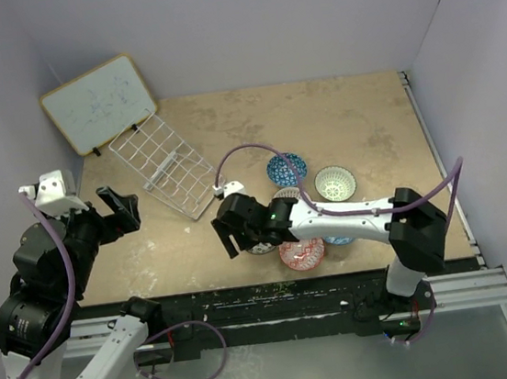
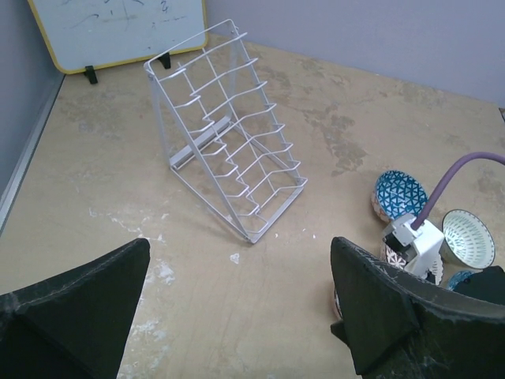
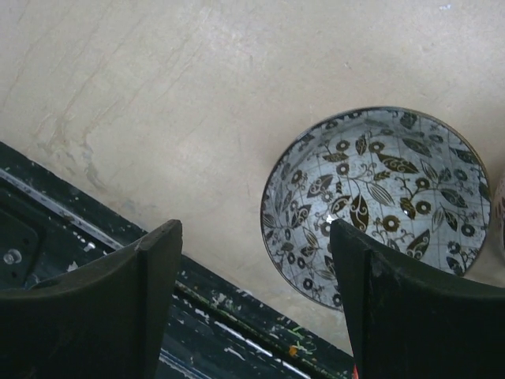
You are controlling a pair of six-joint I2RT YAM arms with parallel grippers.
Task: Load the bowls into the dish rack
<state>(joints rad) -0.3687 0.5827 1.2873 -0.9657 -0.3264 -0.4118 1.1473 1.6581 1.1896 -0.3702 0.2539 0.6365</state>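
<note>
Bowls clustered on table right of centre, well apart from dish rack at back left, right gripper jaws apart just beside dark grey bowl, left gripper jaws apart

Walls: you see plain pale lilac panels on three sides.
Table: tan, mottled with pale scuffs.
Whiteboard: wood-framed, leaning in your far-left corner.
Rail: black, along your near edge.
Light: even, with soft shadows.

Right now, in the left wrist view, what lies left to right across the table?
Whiteboard → dish rack → blue bowl → white bowl.
</note>
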